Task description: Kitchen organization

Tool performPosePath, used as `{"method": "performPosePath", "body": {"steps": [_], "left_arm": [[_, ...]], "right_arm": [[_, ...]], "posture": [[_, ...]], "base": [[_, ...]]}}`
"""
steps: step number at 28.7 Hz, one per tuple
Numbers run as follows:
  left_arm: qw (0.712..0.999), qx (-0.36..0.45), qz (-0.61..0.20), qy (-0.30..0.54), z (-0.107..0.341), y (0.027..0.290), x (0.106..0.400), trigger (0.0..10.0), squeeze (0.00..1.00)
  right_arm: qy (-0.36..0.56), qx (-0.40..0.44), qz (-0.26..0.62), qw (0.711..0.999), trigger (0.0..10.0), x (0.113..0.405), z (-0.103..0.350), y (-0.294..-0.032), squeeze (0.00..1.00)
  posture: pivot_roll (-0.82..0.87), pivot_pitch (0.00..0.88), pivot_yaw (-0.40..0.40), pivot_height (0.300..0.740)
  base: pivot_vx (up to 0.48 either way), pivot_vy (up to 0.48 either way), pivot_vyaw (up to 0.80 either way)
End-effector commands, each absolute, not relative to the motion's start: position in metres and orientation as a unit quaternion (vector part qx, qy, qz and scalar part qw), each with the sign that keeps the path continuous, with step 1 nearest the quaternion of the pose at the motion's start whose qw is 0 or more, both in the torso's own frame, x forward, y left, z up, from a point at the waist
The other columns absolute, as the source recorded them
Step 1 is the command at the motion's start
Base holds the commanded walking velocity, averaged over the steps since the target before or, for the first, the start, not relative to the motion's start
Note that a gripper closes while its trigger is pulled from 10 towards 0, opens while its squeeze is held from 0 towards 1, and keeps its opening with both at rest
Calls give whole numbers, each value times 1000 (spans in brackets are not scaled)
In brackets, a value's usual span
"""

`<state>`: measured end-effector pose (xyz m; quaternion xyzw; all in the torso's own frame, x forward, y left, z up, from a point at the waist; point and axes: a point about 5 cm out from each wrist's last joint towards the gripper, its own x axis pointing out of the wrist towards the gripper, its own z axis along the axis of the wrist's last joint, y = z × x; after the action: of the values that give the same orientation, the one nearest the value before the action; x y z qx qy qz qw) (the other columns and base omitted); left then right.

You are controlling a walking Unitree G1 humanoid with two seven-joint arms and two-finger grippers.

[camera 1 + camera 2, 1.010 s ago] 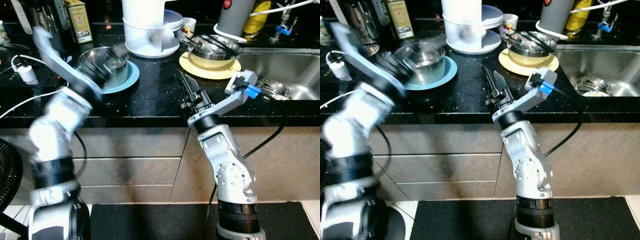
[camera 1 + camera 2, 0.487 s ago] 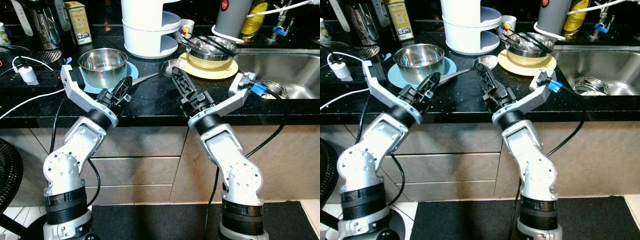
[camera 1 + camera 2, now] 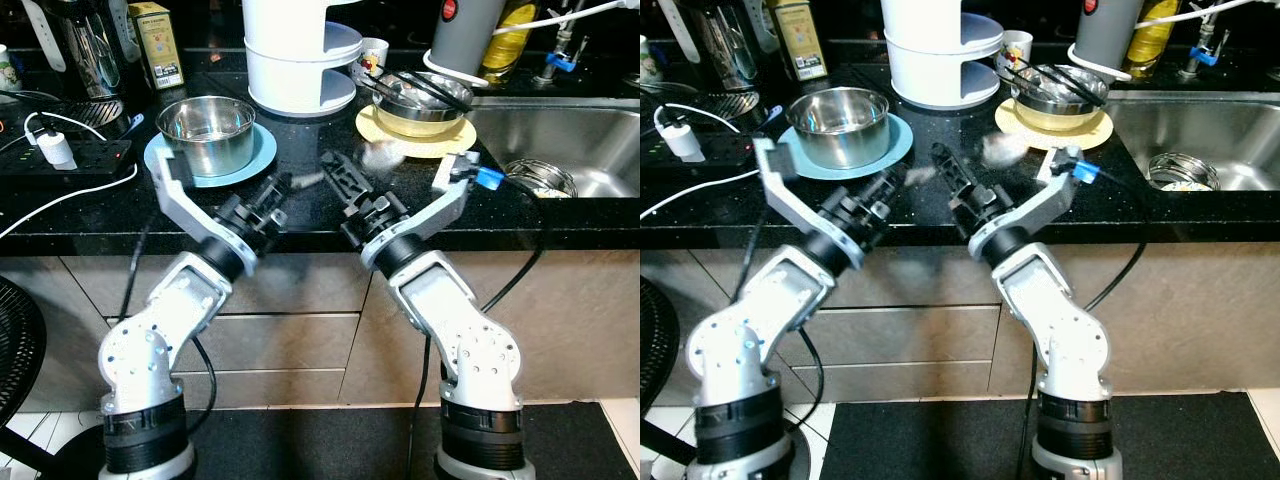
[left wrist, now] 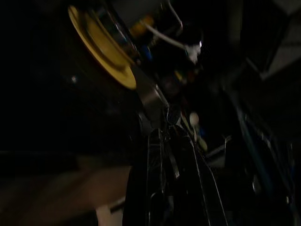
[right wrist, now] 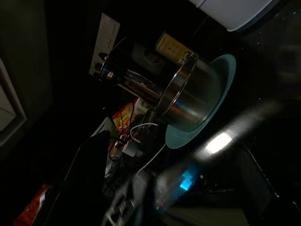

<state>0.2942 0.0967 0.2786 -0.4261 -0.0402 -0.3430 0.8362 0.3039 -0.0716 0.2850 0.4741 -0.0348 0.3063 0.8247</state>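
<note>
Steel and blurred, a spoon (image 3: pixel 375 155) hangs just above the black tabletop (image 3: pixel 300 205), its bowl close to the yellow plate (image 3: pixel 415 140) and its handle running back toward the left gripper (image 3: pixel 275 188). Whether those jaws pinch the handle cannot be told (the spoon is smeared, and the left wrist view is too dark to settle it). The right gripper (image 3: pixel 338 175) reaches over the tabletop edge just beside the handle, its fingers pointing toward the white appliance (image 3: pixel 295 55); how wide its jaws stand cannot be told either. To the robot's left, a steel bowl (image 3: pixel 206 130) sits upright on a teal plate (image 3: pixel 255 155), which the right wrist view also catches. On the yellow plate rests another steel bowl (image 3: pixel 420 95) with dark utensils laid across it. A sink (image 3: pixel 570 140) lies to the right, with a strainer (image 3: pixel 545 175) in its basin. At the far left, a white charger (image 3: pixel 52 148) is plugged into a power strip (image 3: pixel 60 160).
</note>
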Motion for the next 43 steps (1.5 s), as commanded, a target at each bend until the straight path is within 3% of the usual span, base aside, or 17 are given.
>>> {"method": "performPosePath", "body": {"steps": [1, 5, 6, 7, 35, 36, 37, 38, 43], "left_arm": [[833, -424, -354, -37, 279, 94, 289, 0, 0], [833, -424, -352, -35, 277, 95, 289, 0, 0], [835, -423, -350, -34, 277, 95, 290, 0, 0], [838, -424, -342, -36, 277, 98, 291, 0, 0], [851, -413, -324, -27, 269, 103, 293, 0, 0], [851, -416, -320, -24, 269, 102, 294, 2902, 0], [850, -419, -318, -22, 268, 102, 294, 2902, 0], [850, -420, -317, -23, 268, 103, 295, 10000, 1000], [862, -403, -307, -22, 266, 107, 296, 10000, 1000]], "right_arm": [[-11, 523, 315, 792, 10000, 300, 279, -54, 0], [-16, 533, 308, 788, 10000, 302, 281, -58, 0], [-19, 540, 305, 784, 3804, 302, 282, -59, 0], [-22, 547, 302, 781, 0, 303, 283, -62, 0], [-40, 546, 293, 784, 0, 305, 285, -67, 0], [-41, 546, 291, 784, 0, 305, 285, -67, 0], [-42, 546, 290, 785, 0, 306, 285, -68, 0], [-43, 547, 289, 785, 0, 306, 285, -68, 0], [-53, 539, 276, 794, 0, 309, 285, -75, 0]], "posture": [[-92, 168, -18, 740], [-93, 168, -16, 740], [-93, 168, -16, 740], [-94, 165, -16, 740], [-94, 140, -20, 740], [-94, 140, -20, 740], [-94, 140, -20, 740], [-94, 140, -20, 740], [-92, 146, -18, 740]], "base": [[0, 0, 0], [0, 0, 0], [0, 0, 0], [0, 0, 0], [0, 0, 0], [0, 0, 0], [0, 0, 0], [0, 0, 0], [0, 0, 0]]}}
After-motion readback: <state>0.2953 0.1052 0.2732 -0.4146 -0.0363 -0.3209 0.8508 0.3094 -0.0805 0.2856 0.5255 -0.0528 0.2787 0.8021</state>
